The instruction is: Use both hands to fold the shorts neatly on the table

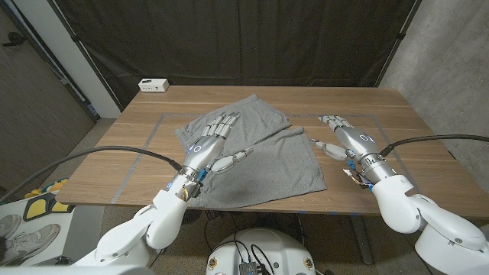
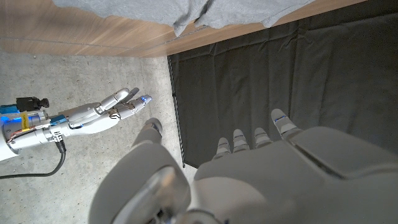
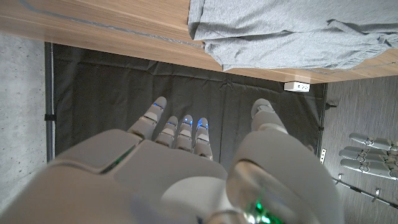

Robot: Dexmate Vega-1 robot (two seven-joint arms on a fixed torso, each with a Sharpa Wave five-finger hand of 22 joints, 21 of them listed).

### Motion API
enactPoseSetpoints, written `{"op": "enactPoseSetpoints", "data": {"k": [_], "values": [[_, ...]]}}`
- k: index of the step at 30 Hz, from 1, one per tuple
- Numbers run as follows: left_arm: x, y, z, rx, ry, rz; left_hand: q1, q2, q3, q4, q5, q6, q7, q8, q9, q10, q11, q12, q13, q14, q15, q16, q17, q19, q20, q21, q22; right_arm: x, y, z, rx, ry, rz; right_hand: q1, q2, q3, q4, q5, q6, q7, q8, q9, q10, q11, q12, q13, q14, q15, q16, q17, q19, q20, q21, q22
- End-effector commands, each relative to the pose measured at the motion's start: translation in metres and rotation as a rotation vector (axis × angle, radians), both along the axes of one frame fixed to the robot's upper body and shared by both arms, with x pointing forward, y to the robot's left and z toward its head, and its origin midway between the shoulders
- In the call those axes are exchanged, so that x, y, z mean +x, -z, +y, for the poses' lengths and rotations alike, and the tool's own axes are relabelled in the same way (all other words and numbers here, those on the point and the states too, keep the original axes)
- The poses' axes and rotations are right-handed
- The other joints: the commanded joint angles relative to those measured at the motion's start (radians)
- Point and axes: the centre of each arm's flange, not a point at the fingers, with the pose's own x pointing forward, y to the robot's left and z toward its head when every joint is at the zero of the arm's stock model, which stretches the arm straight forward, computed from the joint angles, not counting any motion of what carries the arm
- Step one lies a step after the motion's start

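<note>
Grey shorts (image 1: pixel 267 156) lie spread out across the middle of the wooden table (image 1: pixel 412 114), reaching close to its near edge. My left hand (image 1: pixel 213 140) is over the left part of the shorts with its fingers stretched apart toward the far side, holding nothing; it does not touch the cloth. My right hand (image 1: pixel 341 134) is just right of the shorts' right edge, over bare wood, fingers apart and empty. The left wrist view shows my left hand (image 2: pixel 261 168), the shorts (image 2: pixel 205 12) and my right hand (image 2: pixel 93 116). The right wrist view shows my right hand (image 3: pixel 186 162) and the shorts (image 3: pixel 292 28).
A small white box (image 1: pixel 153 85) stands at the table's back left corner. Blue tape lines (image 1: pixel 157 126) mark a rectangle around the shorts. A black curtain hangs behind the table. Bare wood lies to the left, right and behind the shorts.
</note>
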Motion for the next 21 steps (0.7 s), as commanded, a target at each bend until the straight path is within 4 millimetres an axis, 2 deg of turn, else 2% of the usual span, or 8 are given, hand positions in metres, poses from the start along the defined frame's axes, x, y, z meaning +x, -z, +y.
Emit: {"op": "enactPoseSetpoints", "data": {"k": [1,21], "values": [[-0.008,0.014,0.004,0.017,-0.034,0.049,0.001,-0.012,0.002,-0.007,-0.003,0.006,0.006,0.001,0.004,0.003,0.005,0.001,0.004,-0.054,0.0,-0.002,0.001,-0.12,-0.003,-0.005,0.001,-0.007,0.019,0.001,-0.012,0.022,0.04,0.011,-0.003,0.0,-0.008,-0.006,0.007,-0.001,-0.004,0.006,0.009,0.001,0.002,0.002,0.01,0.0,-0.004,0.0,0.005,-0.003,-0.002,0.003],[-0.017,0.037,0.013,0.039,-0.071,0.122,0.002,-0.019,-0.004,-0.013,-0.002,0.017,0.011,0.002,0.003,0.015,0.007,0.002,0.004,-0.051,-0.002,-0.001,0.002,-0.12,-0.004,-0.009,0.002,-0.016,0.05,0.009,0.005,0.034,0.086,0.017,-0.003,0.002,-0.014,-0.007,0.01,0.0,-0.006,0.006,0.01,0.003,-0.002,0.002,0.013,0.0,-0.006,0.0,0.007,-0.004,-0.004,0.003]]}}
